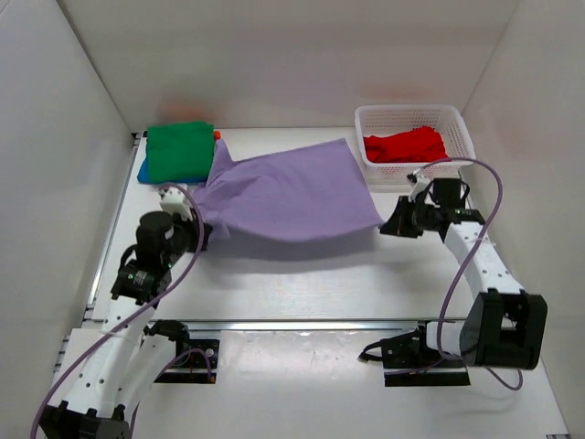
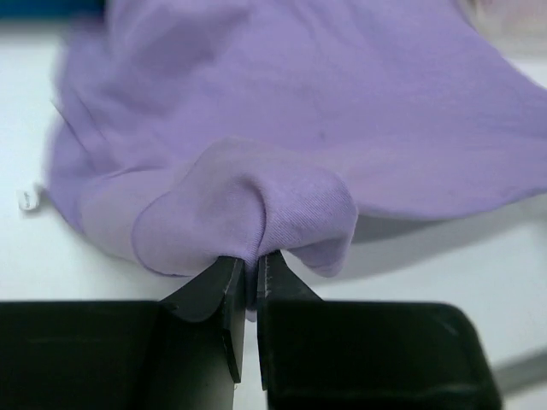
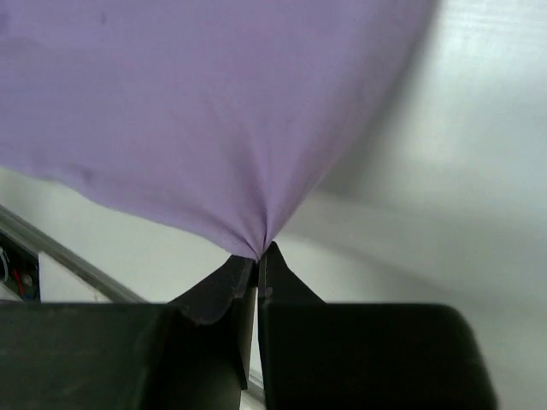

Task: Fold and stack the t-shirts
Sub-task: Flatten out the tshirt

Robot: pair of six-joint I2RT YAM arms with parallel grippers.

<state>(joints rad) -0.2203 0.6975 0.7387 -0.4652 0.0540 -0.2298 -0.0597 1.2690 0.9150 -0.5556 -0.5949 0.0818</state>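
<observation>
The lavender t-shirt (image 1: 288, 192) hangs stretched above the table between both grippers. My left gripper (image 1: 203, 230) is shut on its bunched left edge (image 2: 248, 213). My right gripper (image 1: 384, 224) is shut on its right corner (image 3: 256, 248). The shirt fills the left wrist view (image 2: 325, 111) and the right wrist view (image 3: 205, 111). A folded green t-shirt (image 1: 181, 151) tops a stack at the back left, with a blue t-shirt (image 1: 144, 171) and an orange edge (image 1: 218, 136) showing under it. The red t-shirt (image 1: 407, 146) lies in the basket.
The white mesh basket (image 1: 457, 123) stands at the back right, just beyond my right arm. White walls enclose the table on the left, back and right. A metal rail (image 1: 302, 323) runs along the near edge by the arm bases.
</observation>
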